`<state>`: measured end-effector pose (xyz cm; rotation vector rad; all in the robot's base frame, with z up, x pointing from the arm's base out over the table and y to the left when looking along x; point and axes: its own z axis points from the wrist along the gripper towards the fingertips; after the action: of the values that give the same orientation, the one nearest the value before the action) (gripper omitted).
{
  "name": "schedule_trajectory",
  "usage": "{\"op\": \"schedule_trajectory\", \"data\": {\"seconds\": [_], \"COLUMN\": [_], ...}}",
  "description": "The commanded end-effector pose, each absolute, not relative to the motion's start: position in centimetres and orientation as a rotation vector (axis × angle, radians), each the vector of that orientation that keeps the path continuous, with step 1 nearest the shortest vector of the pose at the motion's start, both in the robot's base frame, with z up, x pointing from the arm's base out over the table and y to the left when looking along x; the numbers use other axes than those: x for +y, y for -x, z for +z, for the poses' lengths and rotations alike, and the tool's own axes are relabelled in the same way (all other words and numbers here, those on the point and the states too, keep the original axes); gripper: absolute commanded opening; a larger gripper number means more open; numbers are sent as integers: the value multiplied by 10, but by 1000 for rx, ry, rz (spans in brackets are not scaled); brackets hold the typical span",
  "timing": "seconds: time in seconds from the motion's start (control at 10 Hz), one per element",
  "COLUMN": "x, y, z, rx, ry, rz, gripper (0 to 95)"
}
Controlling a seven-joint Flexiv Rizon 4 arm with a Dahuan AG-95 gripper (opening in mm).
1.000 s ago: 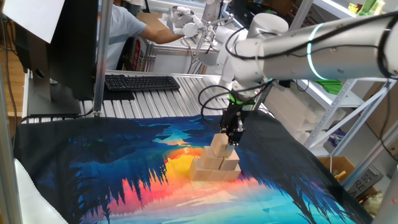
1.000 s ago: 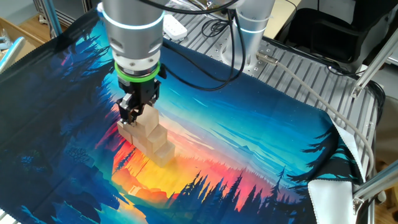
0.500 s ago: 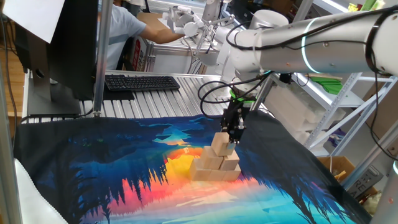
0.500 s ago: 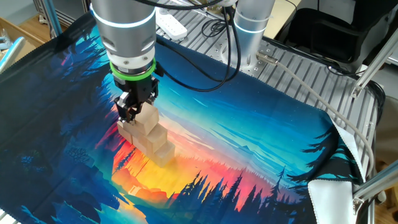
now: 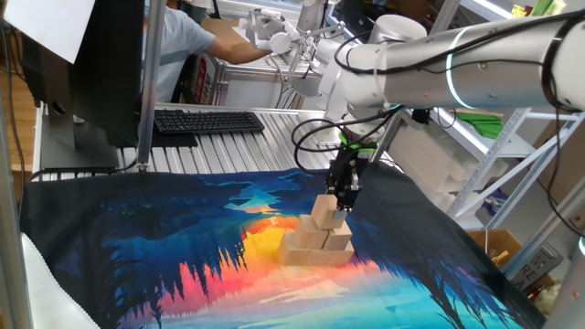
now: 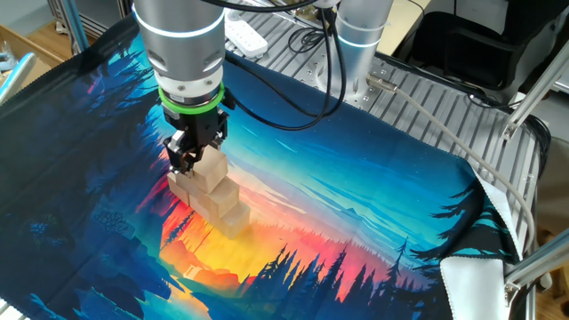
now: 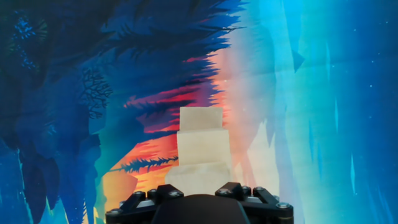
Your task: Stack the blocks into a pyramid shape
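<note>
Several light tan wooden blocks (image 5: 315,242) stand stacked as a small pyramid on the colourful cloth, also seen in the other fixed view (image 6: 213,200). The top block (image 5: 324,212) sits slightly turned on the row below and shows in the other fixed view too (image 6: 212,169). My gripper (image 5: 344,203) points straight down, with its tips against the far edge of the top block (image 6: 184,162). The dark fingers hide their own gap. The hand view looks down the stepped stack (image 7: 200,149); only the gripper's dark base shows at the bottom edge.
The cloth (image 5: 164,247) covers most of the table, over a metal slatted top (image 6: 418,98). A black keyboard (image 5: 208,121) and a monitor stand lie behind. A person sits at the back. A white folded cloth (image 6: 476,284) lies at one corner.
The arm's elbow has risen and the gripper has shifted very slightly up. The top block and the rest of the stack have stayed in place.
</note>
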<state>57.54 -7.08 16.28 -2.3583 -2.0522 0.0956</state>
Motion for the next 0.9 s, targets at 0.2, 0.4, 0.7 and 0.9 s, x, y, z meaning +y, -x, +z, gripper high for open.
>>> {"op": "schedule_trajectory", "data": {"seconds": [0.2, 0.4, 0.7, 0.9], "x": [-71, -71, -71, -70], "y": [-574, -575, -575, -575], "z": [163, 162, 162, 161], "rx": [-2066, -2093, -2096, -2114], "ry": [2347, 2329, 2329, 2303], "rz": [101, 106, 99, 81], "gripper": [0, 0, 0, 0]}}
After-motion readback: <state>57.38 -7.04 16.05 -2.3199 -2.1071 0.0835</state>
